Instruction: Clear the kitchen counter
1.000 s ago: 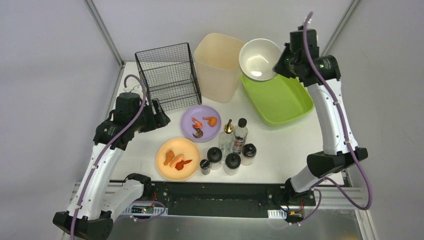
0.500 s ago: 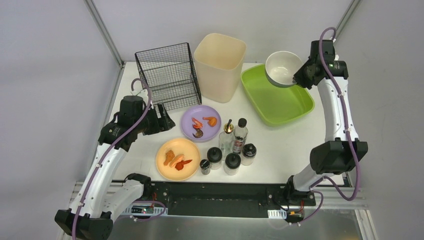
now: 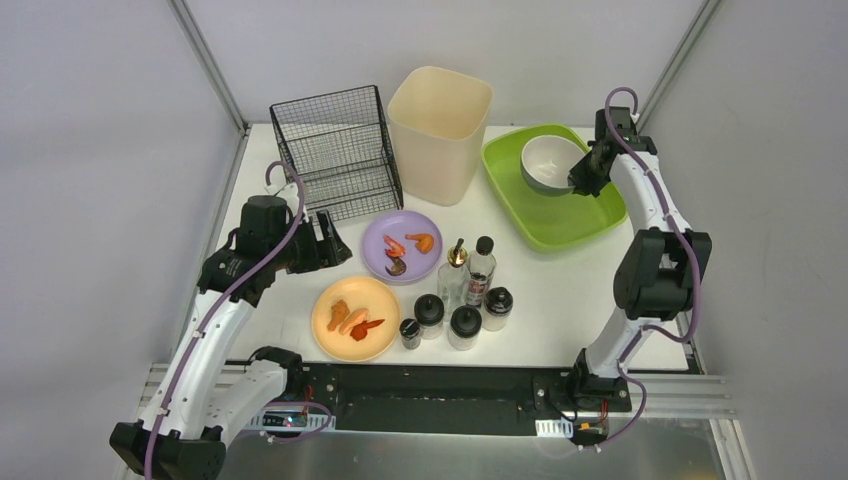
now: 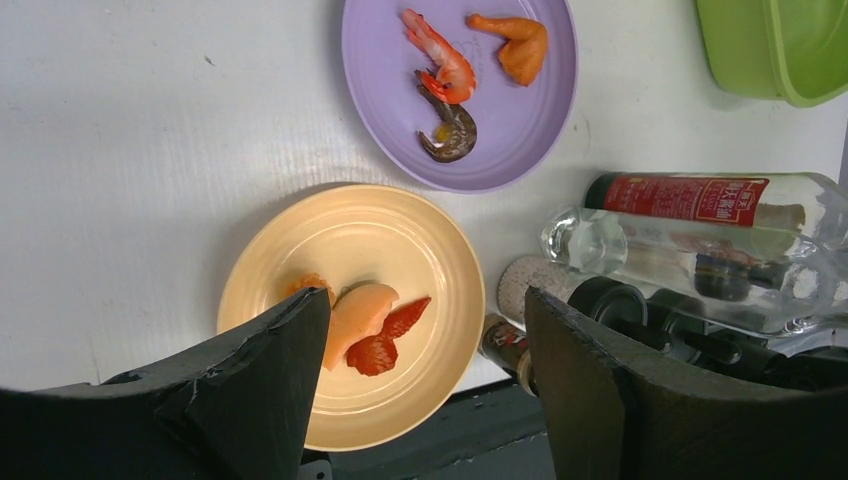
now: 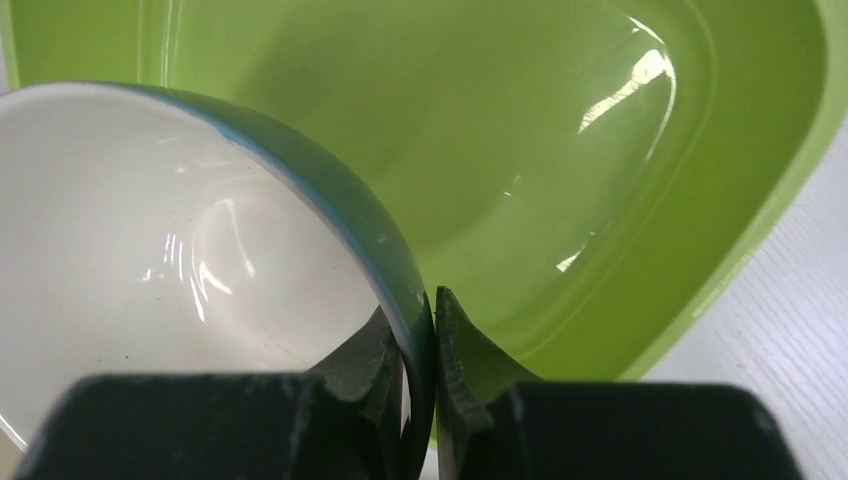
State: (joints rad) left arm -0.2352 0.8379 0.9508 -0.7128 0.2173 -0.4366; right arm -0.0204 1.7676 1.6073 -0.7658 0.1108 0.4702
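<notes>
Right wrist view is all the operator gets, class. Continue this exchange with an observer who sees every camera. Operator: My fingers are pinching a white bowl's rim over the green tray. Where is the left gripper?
Observer: The left gripper is open and empty, to the left of the purple plate on the kitchen counter.
Operator: What is on that plate?
Observer: A shrimp and two other food pieces.
Operator: Anything else nearby?
Observer: An orange plate with food on it, beside a cluster of bottles and jars.
</notes>
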